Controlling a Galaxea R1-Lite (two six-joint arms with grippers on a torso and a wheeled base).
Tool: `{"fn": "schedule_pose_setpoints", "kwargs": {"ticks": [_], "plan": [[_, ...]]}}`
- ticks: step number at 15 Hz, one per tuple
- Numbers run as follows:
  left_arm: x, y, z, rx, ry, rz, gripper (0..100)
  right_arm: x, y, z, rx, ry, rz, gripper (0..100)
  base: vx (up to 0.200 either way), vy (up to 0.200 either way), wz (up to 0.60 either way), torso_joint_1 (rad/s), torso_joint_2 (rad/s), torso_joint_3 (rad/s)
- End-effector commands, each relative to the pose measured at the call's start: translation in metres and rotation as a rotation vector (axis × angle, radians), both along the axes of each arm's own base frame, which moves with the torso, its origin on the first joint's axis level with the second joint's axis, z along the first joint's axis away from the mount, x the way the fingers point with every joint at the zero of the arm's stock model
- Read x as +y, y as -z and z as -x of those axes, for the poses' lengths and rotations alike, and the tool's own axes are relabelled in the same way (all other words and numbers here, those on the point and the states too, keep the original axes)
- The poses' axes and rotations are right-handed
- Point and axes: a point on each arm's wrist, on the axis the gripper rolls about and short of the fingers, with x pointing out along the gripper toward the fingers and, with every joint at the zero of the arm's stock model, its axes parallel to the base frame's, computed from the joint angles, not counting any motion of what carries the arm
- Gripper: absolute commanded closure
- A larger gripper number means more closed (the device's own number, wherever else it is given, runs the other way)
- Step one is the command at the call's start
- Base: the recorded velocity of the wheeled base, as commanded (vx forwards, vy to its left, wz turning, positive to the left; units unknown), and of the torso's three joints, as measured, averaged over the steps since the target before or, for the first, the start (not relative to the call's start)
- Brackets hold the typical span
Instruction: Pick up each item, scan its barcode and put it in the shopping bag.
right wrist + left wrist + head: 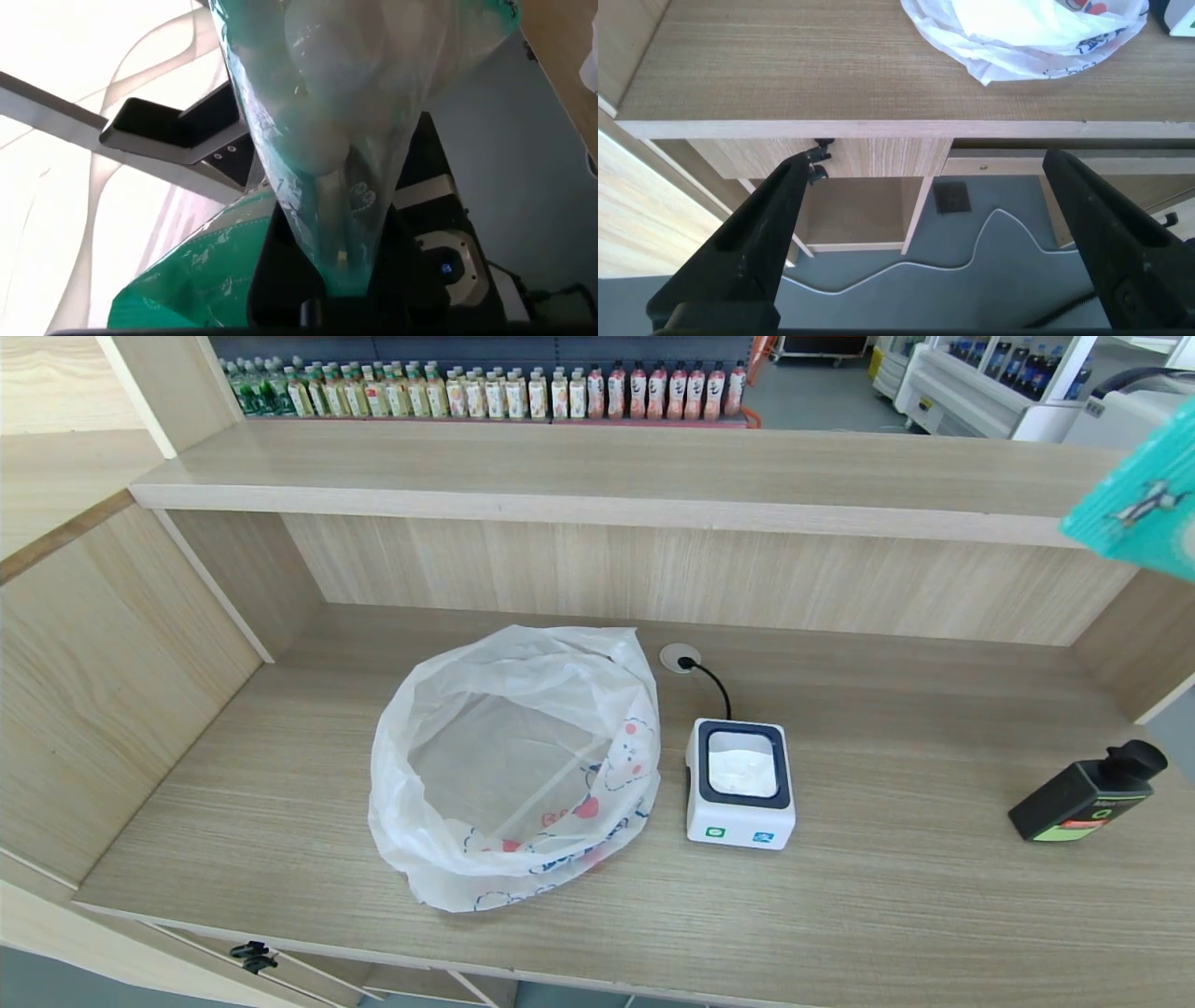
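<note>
Two grippers come first, nearest the cameras. The left gripper (926, 163) hangs low in front of the counter (785, 75), its dark fingers (757, 243) spread wide with nothing between them. I judge it sits there to keep out of the way of the work on top. The right gripper (336, 257) is clamped on one end of a teal packet (327, 112), whose clear front shows pale round pieces inside. Holding it by the end probably leaves its faces free to be read. The packet is raised high, well above the counter.

Just beyond the left gripper, up on the counter, lies the white shopping bag (625, 709). Its mouth is rolled open and faces upward, likely so that things can be dropped straight in. I can see nothing in it, so the task looks to be at its start.

Just beside the bag, on the right gripper's side, stands the scanner (740, 784), window up, its cable (714, 686) running to a hole behind it. Well below the packet, a black bottle (1083, 798) stands upright, apart from the scanner, presumably the next item.

Farthest off, beyond the counter's raised ledge, a shelf carries rows of drink bottles (485, 392).
</note>
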Motion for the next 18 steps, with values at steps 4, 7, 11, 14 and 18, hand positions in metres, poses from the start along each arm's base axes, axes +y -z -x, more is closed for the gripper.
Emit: {"fn": "schedule_pose_setpoints", "kwargs": {"ticks": [4,7,11,14,18], "plan": [[0.0,0.0,0.0,0.002,0.0,0.0,0,-0.003,0.009,0.0,-0.031,0.057,0.026,100,0.0,0.0,0.0,0.0,0.0,0.0],[0.0,0.0,0.0,-0.001,0.0,0.0,0,0.0,0.013,-0.014,-0.039,0.076,0.039,100,0.0,0.0,0.0,0.0,0.0,0.0],[0.0,0.0,0.0,-0.001,0.0,0.0,0,0.001,0.014,-0.021,-0.046,0.075,0.038,100,0.0,0.0,0.0,0.0,0.0,0.0],[0.0,0.0,0.0,0.001,0.0,-0.001,0,0.001,0.014,-0.021,-0.045,0.075,0.038,100,0.0,0.0,0.0,0.0,0.0,0.0],[0.0,0.0,0.0,0.001,0.0,0.0,0,0.002,0.014,-0.02,-0.041,0.067,0.037,100,0.0,0.0,0.0,0.0,0.0,0.0]]}}
